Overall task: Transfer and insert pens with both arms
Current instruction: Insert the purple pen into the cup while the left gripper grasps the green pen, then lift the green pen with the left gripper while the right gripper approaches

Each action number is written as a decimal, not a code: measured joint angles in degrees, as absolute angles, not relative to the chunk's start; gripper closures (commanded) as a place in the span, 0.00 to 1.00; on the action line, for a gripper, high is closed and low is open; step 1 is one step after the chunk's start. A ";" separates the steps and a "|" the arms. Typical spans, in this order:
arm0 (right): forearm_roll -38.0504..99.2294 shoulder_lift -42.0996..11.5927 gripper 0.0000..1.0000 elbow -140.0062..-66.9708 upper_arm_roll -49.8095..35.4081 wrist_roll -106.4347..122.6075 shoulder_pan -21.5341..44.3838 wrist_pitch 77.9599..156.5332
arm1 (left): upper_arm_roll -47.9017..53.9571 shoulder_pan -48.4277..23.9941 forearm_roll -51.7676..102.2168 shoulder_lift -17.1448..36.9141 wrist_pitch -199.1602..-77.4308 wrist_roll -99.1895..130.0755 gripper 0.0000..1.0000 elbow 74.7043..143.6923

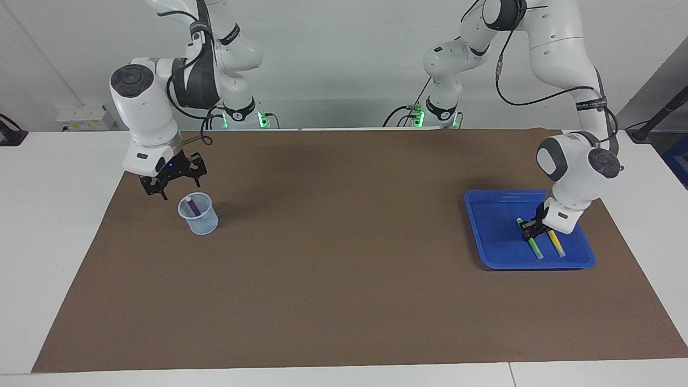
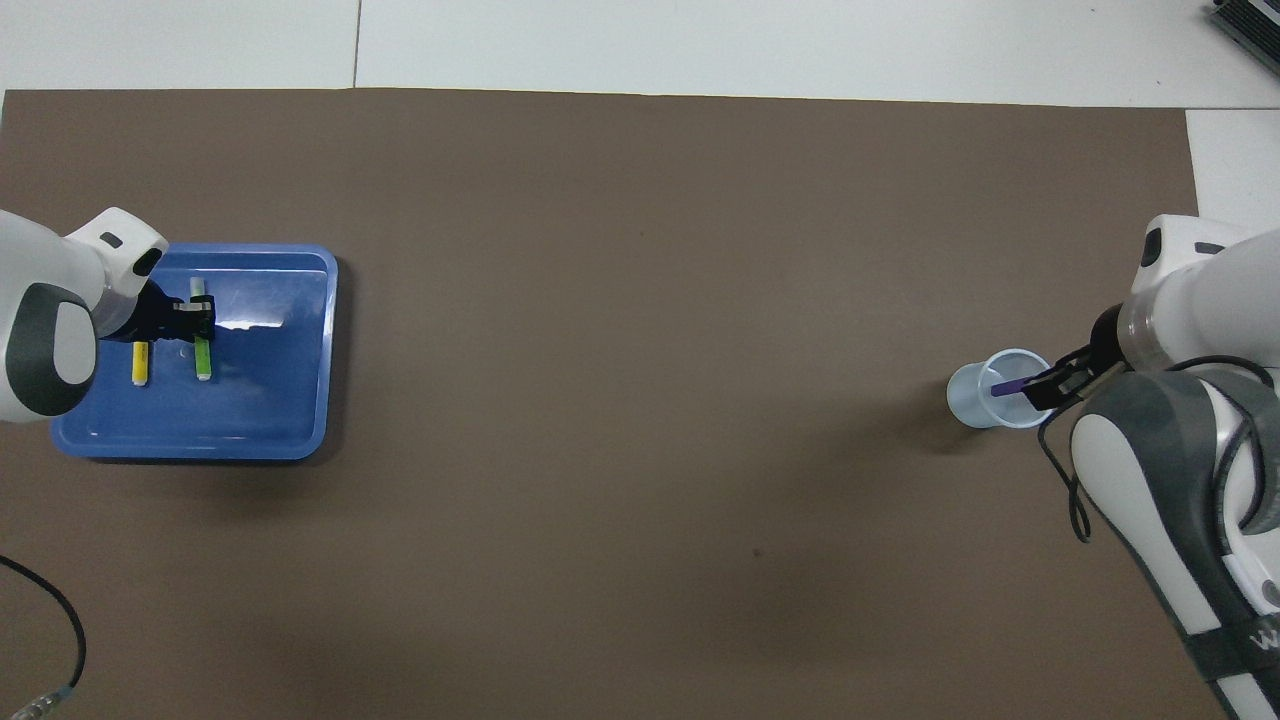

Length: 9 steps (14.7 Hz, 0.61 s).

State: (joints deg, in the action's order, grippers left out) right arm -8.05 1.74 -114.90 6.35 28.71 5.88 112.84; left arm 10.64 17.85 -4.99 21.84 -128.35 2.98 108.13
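Note:
The purple pen (image 1: 192, 206) stands tilted inside a clear plastic cup (image 1: 200, 220) toward the right arm's end of the table. My right gripper (image 1: 171, 183) is open and empty, raised just beside the cup's rim; in the overhead view it (image 2: 1060, 380) overlaps the cup (image 2: 975, 395) and the purple pen (image 2: 1008, 385). The green pen (image 1: 535, 248) and the yellow pen (image 1: 557, 245) lie side by side in a blue tray (image 1: 500, 252). My left gripper (image 1: 532, 228) is down in the tray at the green pen's (image 2: 203, 358) middle. The yellow pen (image 2: 140, 362) lies free beside it.
A brown mat (image 1: 344, 279) covers most of the white table. The blue tray (image 2: 270, 400) sits toward the left arm's end. A black cable (image 2: 60, 610) hangs from the left arm.

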 measured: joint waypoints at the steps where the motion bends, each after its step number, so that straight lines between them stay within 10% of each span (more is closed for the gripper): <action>1: -8.05 1.90 0.07 -114.47 6.35 28.71 5.88 112.42 | 10.66 17.83 -4.99 21.82 -126.52 3.36 1.00 107.32; 9: -6.74 3.85 0.02 -109.22 6.28 28.71 5.88 105.19 | 11.32 17.71 1.43 17.26 -114.37 11.76 1.00 102.26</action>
